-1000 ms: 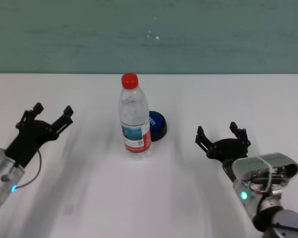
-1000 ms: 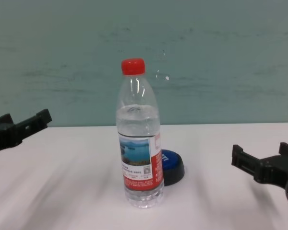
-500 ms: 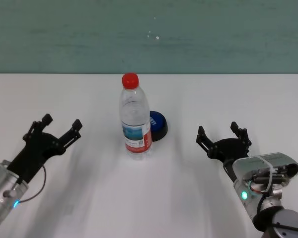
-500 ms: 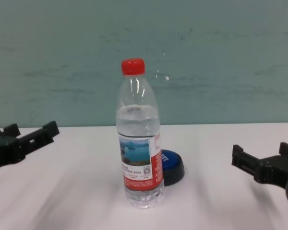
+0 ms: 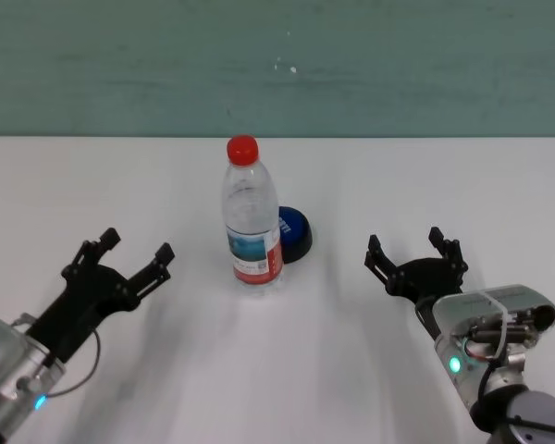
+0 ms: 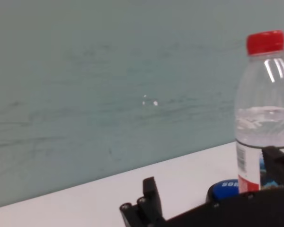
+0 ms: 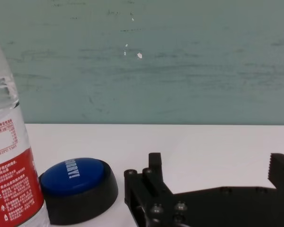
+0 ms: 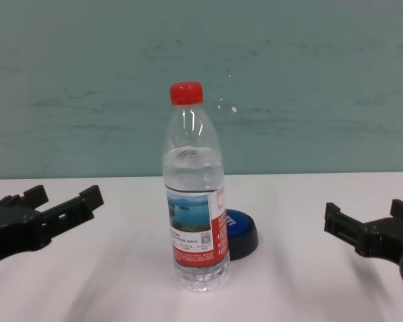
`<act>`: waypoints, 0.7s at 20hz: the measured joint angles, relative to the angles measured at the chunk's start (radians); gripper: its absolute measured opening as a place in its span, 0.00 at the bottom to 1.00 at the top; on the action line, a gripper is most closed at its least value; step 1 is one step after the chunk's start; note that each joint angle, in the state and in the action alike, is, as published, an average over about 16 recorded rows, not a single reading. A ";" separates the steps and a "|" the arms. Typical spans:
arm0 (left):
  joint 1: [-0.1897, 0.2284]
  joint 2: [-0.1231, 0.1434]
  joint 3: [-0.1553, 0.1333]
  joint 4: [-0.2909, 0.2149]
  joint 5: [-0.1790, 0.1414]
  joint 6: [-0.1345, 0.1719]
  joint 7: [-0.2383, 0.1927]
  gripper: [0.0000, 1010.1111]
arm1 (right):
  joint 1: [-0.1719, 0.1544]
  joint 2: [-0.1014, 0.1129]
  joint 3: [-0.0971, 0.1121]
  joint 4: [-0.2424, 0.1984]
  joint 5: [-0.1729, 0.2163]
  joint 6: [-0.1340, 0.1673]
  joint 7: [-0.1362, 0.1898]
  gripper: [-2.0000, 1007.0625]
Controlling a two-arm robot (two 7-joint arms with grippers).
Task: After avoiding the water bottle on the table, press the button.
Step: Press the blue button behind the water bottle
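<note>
Left tool (image 5: 129, 262): mine, fingers spread and holding nothing, low over the bench (image 5: 287, 370) toward its near left, well apart from the bottle.
Right tool (image 5: 413, 256): also spread wide and carrying nothing, parked toward the near right.
Water bottle (image 5: 252, 217): upright mid-bench, tall, fairly heavy but tippy I'd judge (mostly full), so steer wide.
Button (image 5: 292, 233): just behind the bottle, touching or nearly; low, rigid; press squarely on the blue dome.

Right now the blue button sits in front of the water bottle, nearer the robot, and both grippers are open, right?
Not quite: the head view shows the blue button behind the water bottle, farther from the robot. Left gripper and right gripper are indeed open.
</note>
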 joint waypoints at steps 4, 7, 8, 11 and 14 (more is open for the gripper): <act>0.013 0.006 0.011 -0.010 0.004 -0.008 -0.003 1.00 | 0.000 0.000 0.000 0.000 0.000 0.000 0.000 1.00; 0.020 0.008 0.018 -0.014 0.008 -0.015 -0.002 1.00 | 0.000 0.000 0.000 0.000 0.000 0.000 0.000 1.00; 0.021 0.008 0.019 -0.015 0.010 -0.016 -0.001 1.00 | 0.000 0.000 0.000 0.000 0.000 0.000 0.000 1.00; 0.025 0.009 0.023 -0.016 0.015 -0.020 0.002 1.00 | 0.000 0.000 0.000 0.000 0.000 0.000 0.000 1.00; 0.026 0.008 0.025 -0.016 0.019 -0.022 0.005 1.00 | -0.001 0.000 0.001 -0.002 -0.001 0.002 0.002 1.00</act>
